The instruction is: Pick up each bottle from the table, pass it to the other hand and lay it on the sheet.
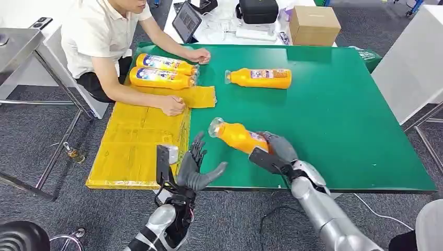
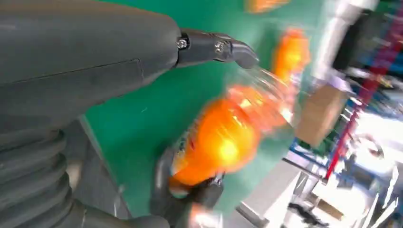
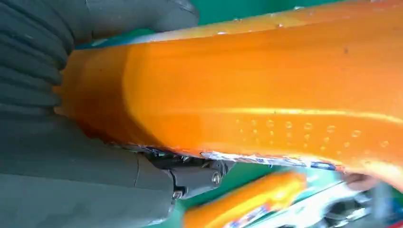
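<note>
The bottle [image 1: 237,136] of orange liquid is held by the right hand [image 1: 277,149], whose fingers are wrapped around its base end, lifted over the near edge of the green tabletop [image 1: 334,120] with its clear cap end aimed toward the left hand [image 1: 196,167]. That left hand waits just beside it, fingers spread and holding nothing. In the right wrist view the plastic looks smooth and glossy with a dimpled band, so I judge it slippery and, being full, fairly heavy for its size; the walls are probably stiff enough for a firm squeeze. The free middle and neck are the sensible places for the left hand to take hold (the base is already occupied).

Two bottles [image 1: 163,71] already lie side by side at the far end of the yellow sheet [image 1: 136,141], and another bottle [image 1: 259,78] lies on the tabletop further back. A seated person rests one hand [image 1: 172,104] on the sheet and the other near the laid bottles, which could crowd the placing spot. A cardboard box [image 1: 313,23] stands on the table beyond.
</note>
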You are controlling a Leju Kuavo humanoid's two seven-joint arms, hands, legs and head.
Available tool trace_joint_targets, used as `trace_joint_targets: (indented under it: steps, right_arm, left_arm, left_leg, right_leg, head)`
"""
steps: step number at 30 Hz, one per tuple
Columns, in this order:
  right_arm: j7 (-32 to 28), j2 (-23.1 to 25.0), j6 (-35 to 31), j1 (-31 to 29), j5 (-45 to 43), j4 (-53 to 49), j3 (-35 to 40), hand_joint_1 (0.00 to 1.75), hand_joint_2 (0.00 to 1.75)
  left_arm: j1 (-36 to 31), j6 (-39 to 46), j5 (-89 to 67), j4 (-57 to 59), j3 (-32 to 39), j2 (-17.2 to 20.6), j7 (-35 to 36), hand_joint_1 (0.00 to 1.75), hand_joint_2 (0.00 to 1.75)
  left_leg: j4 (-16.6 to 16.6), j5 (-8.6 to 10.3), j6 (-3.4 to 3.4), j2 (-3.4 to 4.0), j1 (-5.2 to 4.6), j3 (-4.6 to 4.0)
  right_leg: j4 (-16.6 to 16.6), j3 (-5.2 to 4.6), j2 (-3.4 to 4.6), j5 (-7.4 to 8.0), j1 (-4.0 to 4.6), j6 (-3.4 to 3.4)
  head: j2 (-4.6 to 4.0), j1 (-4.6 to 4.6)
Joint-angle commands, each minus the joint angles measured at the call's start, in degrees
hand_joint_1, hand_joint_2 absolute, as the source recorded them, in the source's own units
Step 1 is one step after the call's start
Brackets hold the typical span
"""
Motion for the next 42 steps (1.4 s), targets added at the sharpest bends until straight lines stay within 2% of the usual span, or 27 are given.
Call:
trace_joint_targets:
  steps: [1,4,6,10,12,15,16,18,19,23,26,27,31,42]
  right_arm:
    - [0.3,1.8,0.5,2.2,-1.6,-5.2,0.1,1.75,1.75]
    - [-0.9,2.2,-0.4,3.6,-4.0,-7.8,-0.3,1.75,1.75]
    - [-0.2,1.9,0.2,4.1,-5.1,-9.7,0.2,1.75,1.75]
    - [0.6,2.5,1.0,1.8,-6.0,-8.6,2.7,1.75,1.75]
    - [0.2,3.4,2.8,0.7,-7.1,-6.9,4.4,1.75,1.75]
    - [0.9,3.8,4.0,-0.1,-7.1,-4.1,7.1,1.75,1.75]
    - [0.9,4.1,4.0,0.1,-6.9,-3.9,8.1,1.75,1.75]
    - [0.8,4.9,4.4,0.2,-6.7,-3.9,10.6,1.75,1.75]
    - [0.9,5.3,4.8,-0.2,-7.0,-3.7,11.7,1.75,1.75]
    - [1.9,6.1,5.0,-1.9,-7.6,-3.1,13.8,1.75,1.75]
    - [2.1,6.4,5.0,-1.7,-7.6,-3.1,15.1,1.75,1.75]
    - [2.1,6.5,5.2,-1.4,-7.8,-3.4,15.5,1.75,1.75]
    - [2.0,6.4,5.5,-0.6,-8.3,-4.3,16.2,1.75,1.75]
    - [2.1,5.2,6.6,0.5,-11.7,-8.3,15.9,1.75,1.75]
  left_arm:
    - [-0.5,0.0,2.9,4.8,1.6,0.3,0.0,0.0,1.75]
    - [0.9,3.4,3.4,2.6,1.6,0.3,-4.2,0.0,1.75]
    - [1.7,3.3,3.9,1.1,0.3,1.0,-4.0,0.0,1.75]
    - [1.7,-2.5,8.4,-0.3,-2.6,2.3,-1.3,0.0,1.75]
    - [1.5,-3.8,9.5,-3.3,-1.6,2.7,-3.7,0.0,1.75]
    - [0.8,-1.1,5.0,-8.7,-1.0,3.0,-8.0,0.0,1.75]
    - [0.1,3.0,0.9,-9.1,-1.3,3.0,-9.2,0.0,1.75]
    - [-2.3,4.1,-0.7,-6.0,-1.6,3.4,-5.4,0.0,1.75]
    - [-2.6,2.0,2.2,-4.0,0.3,2.5,-4.4,0.0,1.75]
    - [-3.5,-0.1,2.9,1.3,1.5,1.3,-6.0,0.0,1.75]
    - [-4.7,4.0,-0.6,2.5,1.4,0.3,-10.7,0.0,1.75]
    - [-5.4,4.8,-1.6,3.3,0.9,0.2,-10.3,0.0,1.75]
    - [-6.6,6.3,-4.3,5.9,0.0,0.2,-9.9,0.0,1.75]
    - [-6.4,3.8,-2.3,7.6,1.4,-1.2,-10.0,0.0,1.75]
  left_leg:
    - [-0.1,-0.06,0.06,0.1,0.0,0.11]
    - [0.0,-0.07,0.1,-0.03,0.0,0.05]
    - [0.0,-0.05,0.07,0.0,-0.03,-0.1]
    - [0.0,-0.05,0.04,0.02,-0.05,-0.16]
    - [0.0,-0.05,0.03,0.07,-0.03,-0.22]
    - [0.0,-0.11,0.05,0.23,0.0,-0.15]
    - [0.0,-0.07,0.04,0.16,-0.01,-0.23]
    - [0.0,-0.05,0.03,0.06,0.02,-0.23]
    - [0.0,-0.08,0.05,0.09,0.03,-0.13]
    - [0.0,-0.08,0.07,0.23,0.01,-0.06]
    - [0.0,-0.08,0.09,0.15,0.01,-0.04]
    - [0.0,-0.01,0.05,-0.03,0.01,-0.23]
    - [-0.1,-0.04,0.07,-0.1,0.01,-0.08]
    - [0.0,-0.03,0.06,-0.04,0.0,-0.2]
  right_leg:
    - [-0.1,0.09,0.01,-0.04,0.04,-0.16]
    - [-0.1,0.13,-0.08,-0.07,0.04,-0.17]
    - [0.0,0.0,0.0,-0.04,-0.02,-0.1]
    - [0.0,-0.09,0.02,-0.04,-0.05,-0.14]
    - [0.0,-0.15,0.08,-0.02,-0.01,-0.15]
    - [0.0,-0.12,0.21,-0.03,0.04,-0.21]
    - [0.0,-0.2,0.17,-0.01,0.03,-0.16]
    - [0.0,-0.18,0.08,-0.03,0.05,-0.16]
    - [0.0,-0.08,0.07,-0.05,0.07,-0.22]
    - [0.0,-0.03,0.21,-0.01,0.05,-0.18]
    - [0.0,0.01,0.11,-0.04,0.05,-0.22]
    - [0.0,-0.12,-0.02,-0.03,0.02,-0.11]
    - [-0.1,0.05,-0.13,-0.09,0.04,-0.19]
    - [0.0,-0.11,-0.05,-0.05,0.03,-0.14]
  head:
    - [0.0,0.0]
    - [0.0,0.02]
    - [0.0,0.04]
    - [0.0,0.0]
    - [0.0,0.02]
    - [0.0,0.04]
    - [0.0,0.0]
    - [0.0,0.0]
    - [0.0,0.04]
    - [0.0,0.02]
    - [0.0,0.04]
    - [0.0,0.04]
    - [0.0,0.04]
    - [0.0,0.02]
